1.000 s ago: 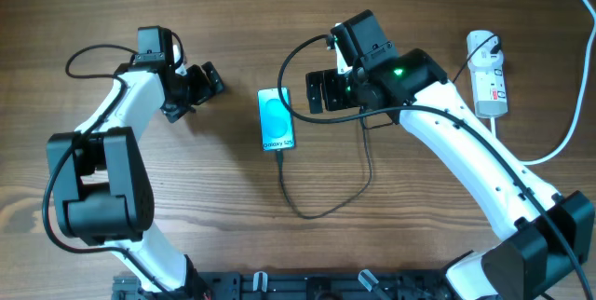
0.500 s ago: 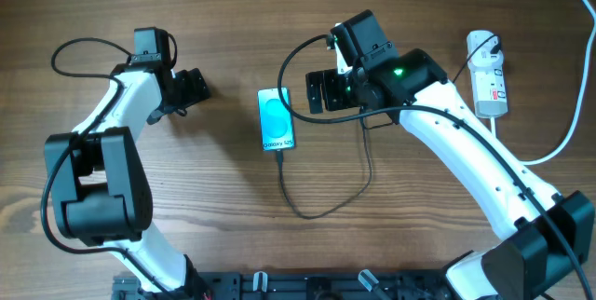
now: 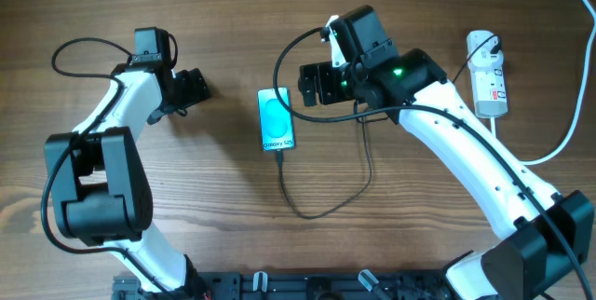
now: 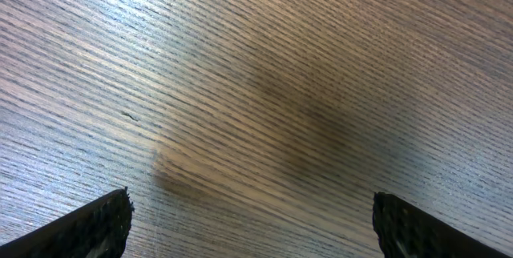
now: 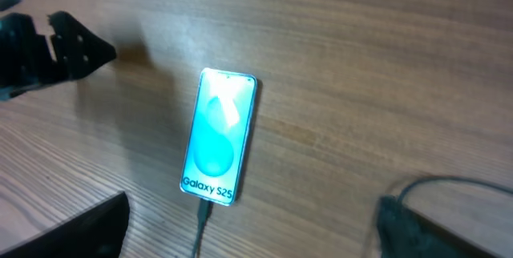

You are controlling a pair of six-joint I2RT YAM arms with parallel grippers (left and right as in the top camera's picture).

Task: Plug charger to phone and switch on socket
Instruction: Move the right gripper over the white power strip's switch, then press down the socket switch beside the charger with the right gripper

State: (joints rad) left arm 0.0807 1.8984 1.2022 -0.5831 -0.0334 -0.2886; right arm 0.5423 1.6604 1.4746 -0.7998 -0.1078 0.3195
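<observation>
The phone (image 3: 277, 119) lies flat mid-table, screen lit teal, with "Galaxy S25" at its near edge; it also shows in the right wrist view (image 5: 219, 135). The black charger cable (image 3: 321, 209) sits in the phone's bottom port (image 5: 204, 210), loops across the table and runs up under my right arm. Its black plug (image 3: 495, 55) sits in the white socket strip (image 3: 487, 86) at the far right. My right gripper (image 3: 312, 83) is open and empty, just right of the phone's top. My left gripper (image 3: 197, 85) is open and empty, left of the phone, over bare wood (image 4: 256, 114).
A thick white cord (image 3: 573, 123) runs from the socket along the right edge. My left gripper's fingers show at the top left of the right wrist view (image 5: 56, 42). The table is brown wood.
My left gripper drew back left, away from the phone, then held still. My right gripper shifted slightly up and left near the phone's top. Phone and cable have not moved.
</observation>
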